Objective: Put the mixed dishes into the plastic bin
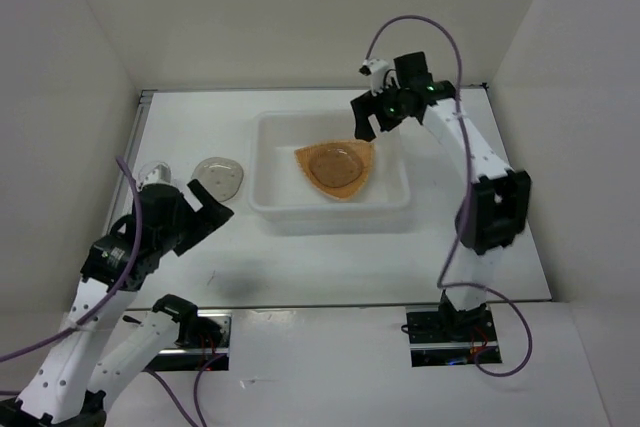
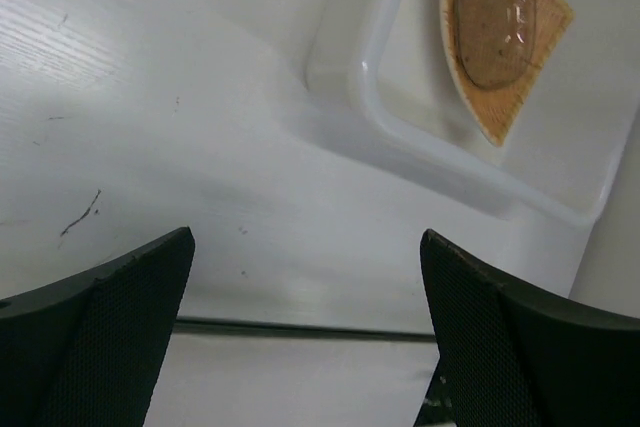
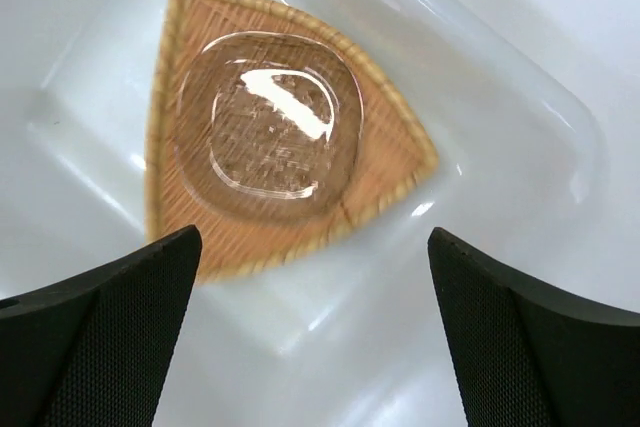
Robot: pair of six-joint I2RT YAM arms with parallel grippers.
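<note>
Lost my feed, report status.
Left hand open, right hand open above bin. Tan plate, saucer inside. Second saucer, cup on table. Nothing blocking.

Top view looks down on the whole table (image 1: 300, 267); both wrist views, close, share the bin (image 1: 330, 215) and plate (image 1: 335, 169)

Glossy translucent plastic bin (image 1: 330, 217); woven-look matt plate (image 3: 388, 159); smooth glossy saucer (image 3: 268, 127).

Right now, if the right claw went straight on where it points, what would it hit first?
Probably the edge of the tan plate, lying in the plastic bin under a grey saucer. Depth is unclear; the right gripper might meet bin floor instead.
</note>
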